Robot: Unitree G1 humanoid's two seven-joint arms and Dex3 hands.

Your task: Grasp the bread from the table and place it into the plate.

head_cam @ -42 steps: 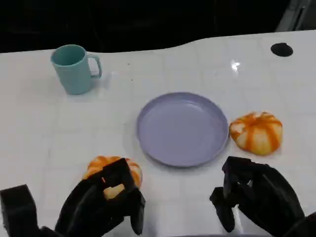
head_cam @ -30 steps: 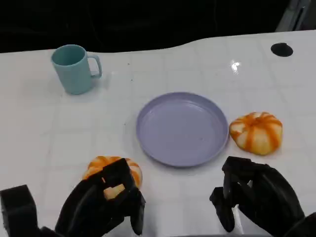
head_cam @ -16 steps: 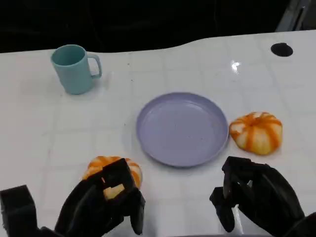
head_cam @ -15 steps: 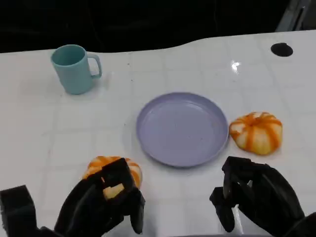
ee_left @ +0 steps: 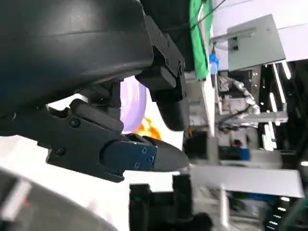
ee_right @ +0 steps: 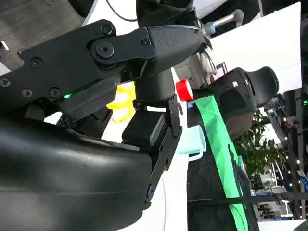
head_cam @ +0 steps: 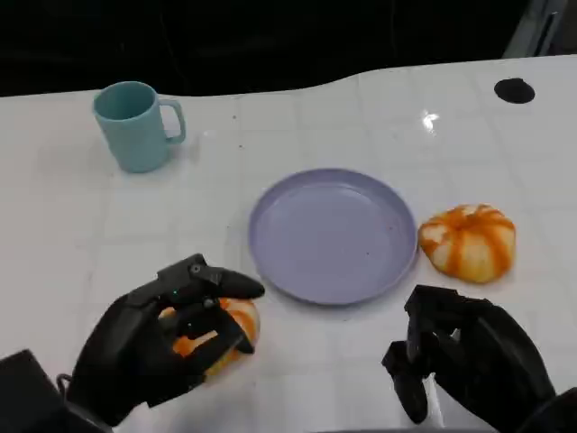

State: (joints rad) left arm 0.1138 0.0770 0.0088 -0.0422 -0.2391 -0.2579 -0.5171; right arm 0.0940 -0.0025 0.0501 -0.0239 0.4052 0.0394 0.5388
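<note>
Head view: white worktop (head_cam: pixel 297 126) w/ a lavender plate (head_cam: pixel 333 234) at centre, nothing on it. Left hand (head_cam: pixel 158 347) at lower left, fingers opening in front of an orange-and-white bread (head_cam: pixel 225 329) that sits on the worktop just beside the plate's near-left rim. A second bread (head_cam: pixel 468 241) lies just right of the plate, untouched. Right hand (head_cam: pixel 469 361) at lower right, fingers curled in, holding nothing, near that second bread but apart from it. Teal mug (head_cam: pixel 135 124) stands upright at far left, well apart from the plate. Small black disc (head_cam: pixel 514 89) at far right.

Left wrist view: left hand's black fingers (ee_left: pixel 120 149) close up; plate edge (ee_left: pixel 134 103) and an orange patch behind them.

Right wrist view: right hand's fingers (ee_right: pixel 144 48) bent inward; teal mug (ee_right: pixel 190 142) beyond.
</note>
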